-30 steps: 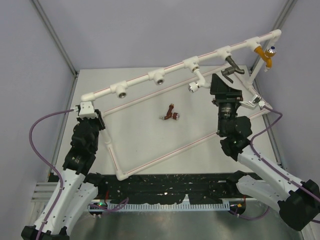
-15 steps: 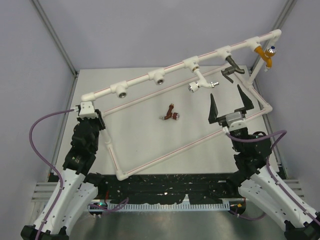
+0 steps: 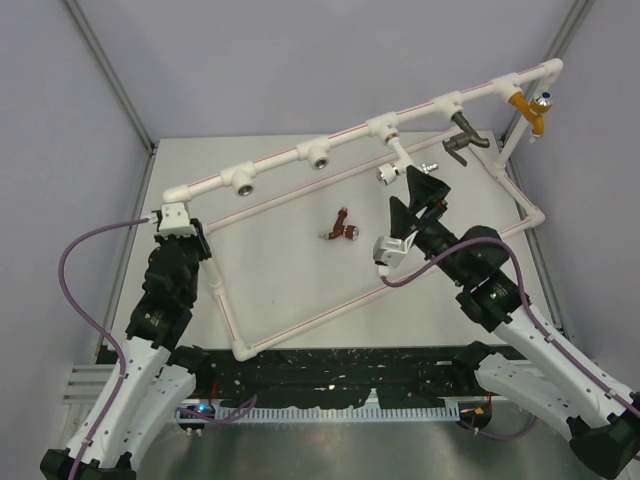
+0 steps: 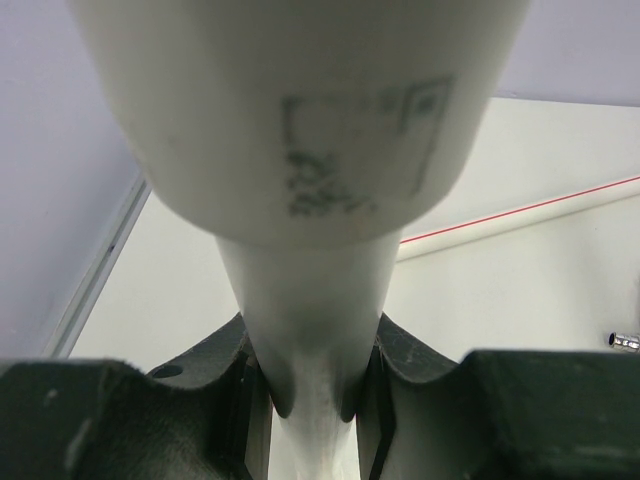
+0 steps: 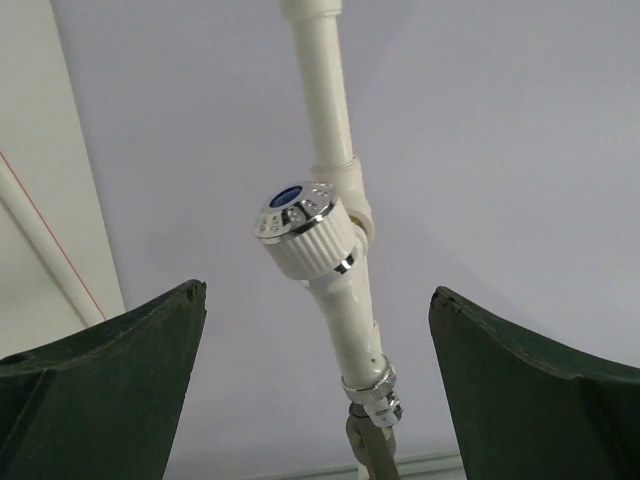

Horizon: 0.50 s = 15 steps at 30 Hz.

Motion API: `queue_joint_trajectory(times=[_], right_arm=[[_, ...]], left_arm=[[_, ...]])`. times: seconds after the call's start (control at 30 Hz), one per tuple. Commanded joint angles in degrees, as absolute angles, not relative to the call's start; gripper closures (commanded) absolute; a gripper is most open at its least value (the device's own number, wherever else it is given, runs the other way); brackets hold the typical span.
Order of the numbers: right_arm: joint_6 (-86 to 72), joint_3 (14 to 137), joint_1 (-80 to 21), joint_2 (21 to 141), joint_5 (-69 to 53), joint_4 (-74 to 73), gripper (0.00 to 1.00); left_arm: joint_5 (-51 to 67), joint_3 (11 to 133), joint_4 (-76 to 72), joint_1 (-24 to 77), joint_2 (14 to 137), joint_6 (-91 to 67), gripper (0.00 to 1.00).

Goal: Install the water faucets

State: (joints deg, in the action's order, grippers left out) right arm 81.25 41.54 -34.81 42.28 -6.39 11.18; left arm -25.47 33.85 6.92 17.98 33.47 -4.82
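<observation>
The white faucet (image 3: 400,163) with a blue-and-silver knob hangs from a tee of the white pipe frame (image 3: 300,275). My right gripper (image 3: 415,197) is open just in front of it, touching nothing. In the right wrist view the white faucet (image 5: 308,232) stands between the spread fingers (image 5: 100,400) of the right gripper (image 5: 315,292). The reddish-brown faucet (image 3: 340,228) lies on the table inside the frame. My left gripper (image 3: 172,218) is shut on the frame's pipe near its left corner. In the left wrist view the pipe (image 4: 300,120) is clamped in the left gripper (image 4: 315,395).
A dark grey faucet (image 3: 462,136) and a yellow faucet (image 3: 530,108) hang from the top pipe on the right. Two open tee sockets (image 3: 243,180) (image 3: 318,155) sit on the top pipe to the left. Grey walls enclose the table.
My right arm pulled back from the frame's right side, then swung left and turned. Its open gripper now sits just in front of the white faucet. The left arm has not moved.
</observation>
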Motion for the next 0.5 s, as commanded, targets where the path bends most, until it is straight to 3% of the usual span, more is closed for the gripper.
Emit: queue_joint_trajectory(times=[0.0,0.27,0.4,0.47], right_arm=[[92.28,45.26,-35.42,45.25,-2.11,11.33,0.04],[97.47,47.37,-35.59,53.86,3.87,18.63,0.04],[95.02,48.16,-35.51,57.74,4.48,21.53,0.18],[91.69,48.16,-35.59,58.44,3.69,22.67,0.34]], left_arm=[[-24.43,35.6,10.2,18.63,34.45,-0.97,1.0],[-24.34,35.51,10.11,18.72,34.28,-0.88,1.0],[-24.35,35.42,10.02,18.72,34.1,-0.88,1.0],[-24.43,35.42,10.02,18.72,33.93,-0.79,1.0]])
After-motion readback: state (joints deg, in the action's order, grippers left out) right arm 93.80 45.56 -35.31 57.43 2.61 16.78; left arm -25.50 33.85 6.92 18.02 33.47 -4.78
